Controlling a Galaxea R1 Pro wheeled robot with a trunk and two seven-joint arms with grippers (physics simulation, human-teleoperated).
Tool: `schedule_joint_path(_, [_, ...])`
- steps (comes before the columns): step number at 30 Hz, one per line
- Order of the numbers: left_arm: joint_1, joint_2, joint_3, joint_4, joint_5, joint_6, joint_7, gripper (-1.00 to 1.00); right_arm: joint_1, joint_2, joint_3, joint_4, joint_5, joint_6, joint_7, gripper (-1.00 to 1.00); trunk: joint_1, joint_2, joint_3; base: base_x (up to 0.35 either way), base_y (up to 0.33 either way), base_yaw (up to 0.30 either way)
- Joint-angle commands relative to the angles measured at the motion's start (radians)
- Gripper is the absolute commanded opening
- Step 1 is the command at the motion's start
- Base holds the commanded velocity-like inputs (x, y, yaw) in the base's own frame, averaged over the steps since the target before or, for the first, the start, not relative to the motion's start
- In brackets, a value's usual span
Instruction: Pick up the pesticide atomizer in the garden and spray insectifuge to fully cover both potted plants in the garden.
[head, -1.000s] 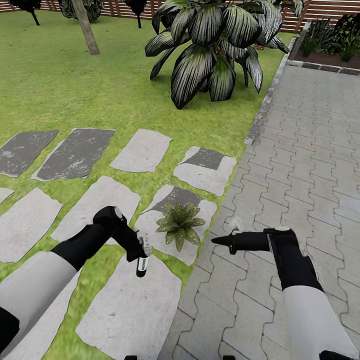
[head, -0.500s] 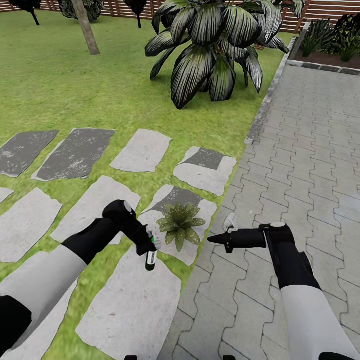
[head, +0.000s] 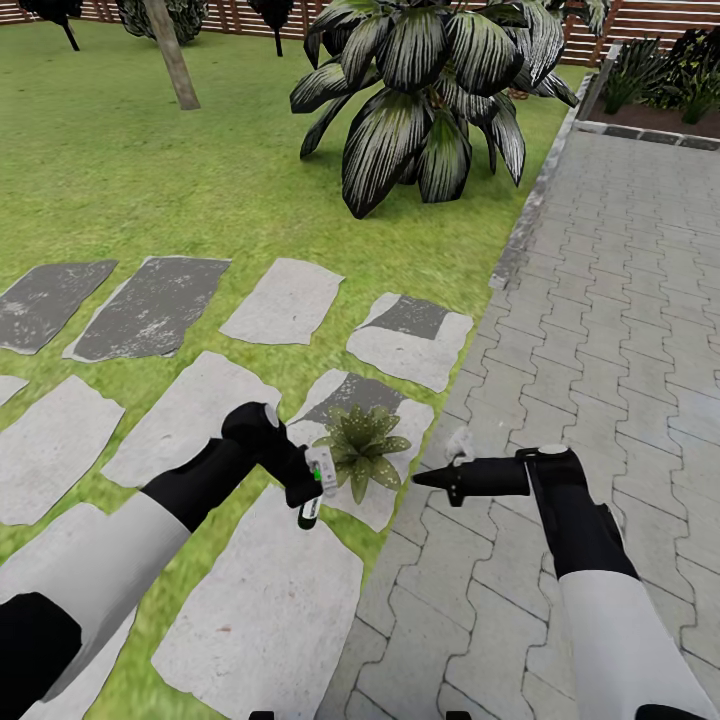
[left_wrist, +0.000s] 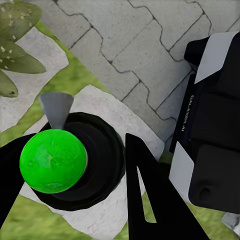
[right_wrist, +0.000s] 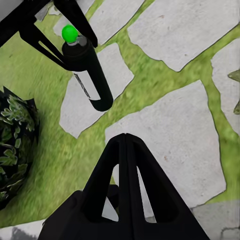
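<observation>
Over the last second the left gripper (head: 312, 488) has carried the atomizer (head: 314, 494) rightward across the lower middle of the head view, from over the big stepping stone (head: 262, 610) to the edge of the potted plant (head: 360, 446). The bottle now hangs with its pale head just beside the rosette's near-left leaves, its dark body pointing down toward the stone, and a bright green marker shows on it. The left jaws are pinching the atomizer: in the left wrist view the black fingers (left_wrist: 150, 195) sit on either side of its round dark top (left_wrist: 75, 160), with the green ball and the nozzle cone aimed toward the plant's leaves (left_wrist: 17, 45) in the upper left of that frame.

The right gripper (head: 430, 479) has drifted slightly left, hanging at lower centre-right over the seam between paving (head: 620, 330) and stone, holding nothing; in the right wrist view its jaws (right_wrist: 127, 175) look pressed together at the tips.

This reads as the approach finishing: the nozzle is close enough that spraying this first plant looks like the step in hand. The second plant has no coverage to judge from here, so most of the task probably remains.
</observation>
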Motion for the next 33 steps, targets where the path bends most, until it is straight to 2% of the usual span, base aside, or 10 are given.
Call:
schedule_joint_path(1, [0.0,0.0,-0.002,-0.002,-0.005,0.01,-0.005,-1.0,-0.001,0.008,-0.001,-0.001,0.007,0.01,0.007,-1.0,0.0,-0.001,-0.001,0.0,0.0,0.0])
schedule_joint_path(5, [0.003,-0.016,-0.002,-0.002,-0.005,0.009,0.015,-1.0,-0.001,0.033,-0.001,-0.001,0.007,0.011,0.004,-1.0,0.0,-0.001,-0.001,0.0,0.0,0.0])
schedule_joint_path(11, [0.008,-0.045,-0.002,-0.002,-0.005,0.005,0.038,-1.0,-0.001,0.036,0.0,-0.001,0.007,0.012,0.0,-1.0,0.0,-0.001,-0.001,0.0,0.0,0.0])
schedule_joint_path(17, [0.016,-0.071,-0.004,-0.002,-0.005,0.001,0.09,-1.0,-0.001,0.037,0.015,-0.001,0.007,0.025,-0.001,-1.0,0.0,-0.001,-0.001,0.0,0.0,0.0])
schedule_joint_path(18, [0.019,-0.081,-0.011,-0.002,-0.005,0.001,0.093,-1.0,-0.001,0.038,0.015,-0.001,0.007,0.026,-0.001,-1.0,0.0,-0.001,-0.001,0.0,0.0,0.0])
schedule_joint_path(20, [0.021,-0.1,-0.047,-0.002,-0.005,0.0,0.107,-1.0,-0.001,0.037,0.016,-0.001,0.007,0.026,-0.001,-1.0,0.0,-0.001,-0.001,0.0,0.0,0.0])
schedule_joint_path(23, [0.021,-0.113,-0.08,-0.002,-0.004,0.0,0.119,-1.0,-0.001,0.037,0.016,-0.001,0.007,0.026,-0.001,-1.0,0.0,-0.001,-0.001,0.0,0.0,0.0])
schedule_joint_path(28, [0.024,-0.128,-0.109,-0.002,-0.005,0.001,0.122,-1.0,-0.001,0.037,0.016,-0.001,0.007,0.026,-0.001,-1.0,0.0,-0.001,-0.001,0.0,0.0,0.0])
schedule_joint_path(33, [0.029,-0.138,-0.118,-0.002,-0.005,0.001,0.123,-1.0,-0.001,0.042,0.016,-0.001,0.007,0.026,-0.002,-1.0,0.0,-0.001,-0.001,0.0,0.0,0.0])
